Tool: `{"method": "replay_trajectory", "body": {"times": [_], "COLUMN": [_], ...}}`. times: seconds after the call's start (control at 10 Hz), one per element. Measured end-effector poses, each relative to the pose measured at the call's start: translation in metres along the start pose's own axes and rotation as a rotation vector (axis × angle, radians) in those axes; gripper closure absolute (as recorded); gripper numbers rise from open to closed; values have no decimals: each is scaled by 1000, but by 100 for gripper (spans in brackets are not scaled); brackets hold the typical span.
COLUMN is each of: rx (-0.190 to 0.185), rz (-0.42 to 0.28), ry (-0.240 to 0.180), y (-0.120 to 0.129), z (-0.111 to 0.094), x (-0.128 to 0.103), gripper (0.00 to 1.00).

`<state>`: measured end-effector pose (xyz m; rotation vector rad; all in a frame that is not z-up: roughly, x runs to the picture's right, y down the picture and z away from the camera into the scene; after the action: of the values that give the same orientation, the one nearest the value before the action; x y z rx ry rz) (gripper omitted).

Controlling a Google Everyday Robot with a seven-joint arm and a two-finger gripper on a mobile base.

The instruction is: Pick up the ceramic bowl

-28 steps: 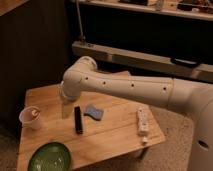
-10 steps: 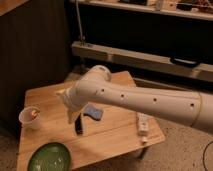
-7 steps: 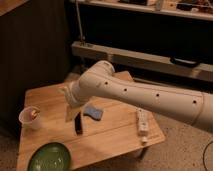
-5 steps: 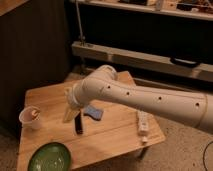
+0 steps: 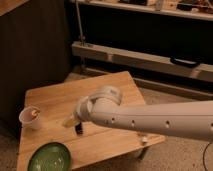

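Note:
The ceramic bowl (image 5: 48, 157) is round, shallow and glossy green with a darker rim. It sits at the front left corner of the wooden table (image 5: 55, 100). My white arm reaches in from the right across the table's middle. My gripper (image 5: 72, 121) is at the arm's end, above the table, up and to the right of the bowl and apart from it. Nothing shows in the gripper.
A small translucent white cup (image 5: 30, 118) stands at the table's left edge, left of the gripper. A black bar-shaped object (image 5: 79, 129) lies just under the gripper. A white object (image 5: 143, 140) peeks out below the arm at the table's right edge. Dark shelving stands behind.
The arm has moved level over the table's middle, bringing the gripper nearer the bowl. It now hides the blue object that showed earlier. The bowl and the cup have not moved.

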<state>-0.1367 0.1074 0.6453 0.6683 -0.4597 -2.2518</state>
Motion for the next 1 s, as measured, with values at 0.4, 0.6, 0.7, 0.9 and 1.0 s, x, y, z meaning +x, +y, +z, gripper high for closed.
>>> {"method": "replay_trajectory", "body": {"times": [0.4,0.6,0.7,0.9,1.0], "rx": [103,266,359,417,381], "rz": [106,201,220,163,93], "ry": [-27,-58,-102,-294,-435], "y": [21,40,43,40,34], "z": [0,6,10,10,9], "x": [21,45,54,63,67], "gripper": [20,20,20,20,20]}}
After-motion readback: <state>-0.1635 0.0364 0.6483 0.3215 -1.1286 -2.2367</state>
